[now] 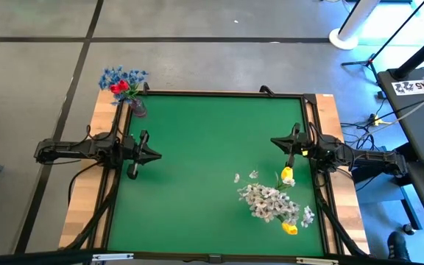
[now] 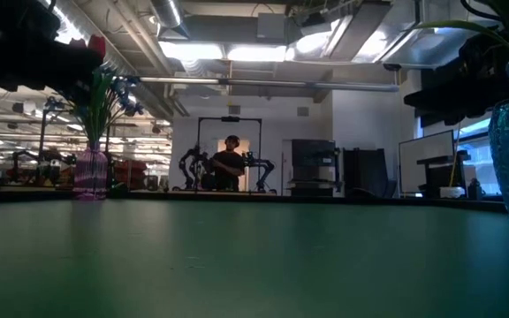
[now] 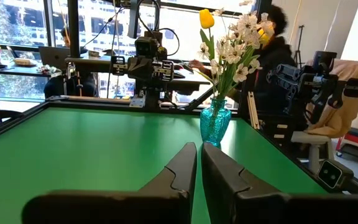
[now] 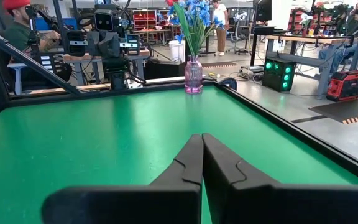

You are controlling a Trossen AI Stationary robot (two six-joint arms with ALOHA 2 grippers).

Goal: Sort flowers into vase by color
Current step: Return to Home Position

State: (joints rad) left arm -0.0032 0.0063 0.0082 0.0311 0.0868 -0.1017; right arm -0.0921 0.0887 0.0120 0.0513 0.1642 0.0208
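Note:
A pink vase [image 1: 138,110] stands at the mat's far left corner and holds blue sprigs [image 1: 124,76] and a red tulip [image 1: 119,87]; it also shows in the right wrist view [image 4: 193,76] and the low view [image 2: 89,173]. A teal vase [image 3: 215,124] stands near the mat's near right corner. It holds white sprays [image 1: 269,202] and yellow tulips [image 1: 287,177]. My left gripper [image 1: 155,155] [image 3: 199,155] hovers shut at the left edge of the mat. My right gripper [image 1: 274,141] [image 4: 202,140] hovers shut at the right edge. Neither touches anything.
A raised black frame [image 1: 219,94] borders the green mat [image 1: 205,169], with wooden strips [image 1: 87,191] outside it. The mat's middle is bare between the two vases. Beyond the far edge a person [image 2: 228,164] stands in the room, among other robot rigs.

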